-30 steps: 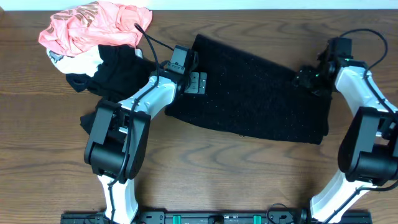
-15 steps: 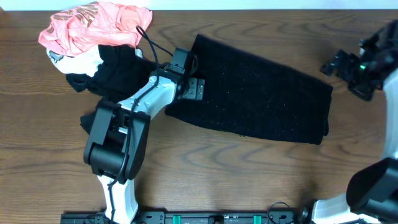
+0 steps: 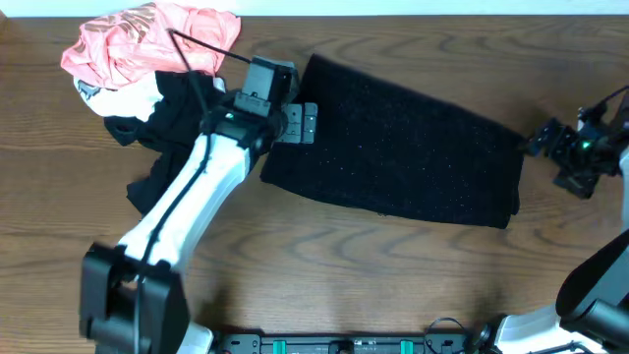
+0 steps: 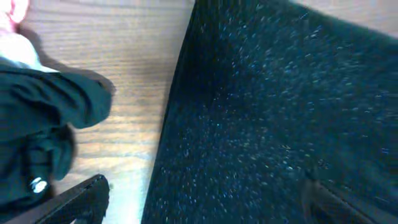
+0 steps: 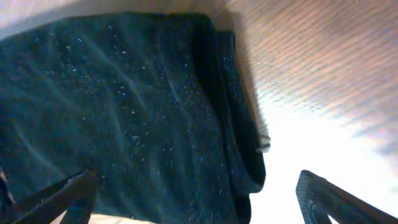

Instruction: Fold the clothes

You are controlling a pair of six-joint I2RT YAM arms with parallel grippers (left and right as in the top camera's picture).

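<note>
Brown wood worktop (image 3: 393,275) fills the overhead view; the big black fuzzy knit garment (image 3: 403,147) lies flat on it, in the middle & a bit to the right, as one long slab that tilts, w/ its left end nearer the far edge; its right end shows stacked layers at the edge in the right wrist view (image 5: 236,124).

White left arm (image 3: 187,197) runs from the near left corner up to the slab's left end.

Pile of other clothes sits far left: salmon-pink garment (image 3: 147,39) on top at the back; smooth thin black garment (image 3: 182,113) under & in front of it, close to the fuzzy one's left end, w/ bare wood btw them in the left wrist view; a bit of white cloth (image 3: 128,96) peeks out btw pink & black.

Right arm (image 3: 600,285) only partly seen at the right edge.

Left claw (image 3: 307,124) is spread wide, right at the slab's left edge; one finger is on the wood side, the other over the fuzzy fabric; it pinches nothing; can't tell if it touches.

Right claw (image 3: 548,157) is spread wide too, just beside the slab's right end, holding nothing.

Small pale round button (image 4: 38,185) shows on the thin black garment.
</note>
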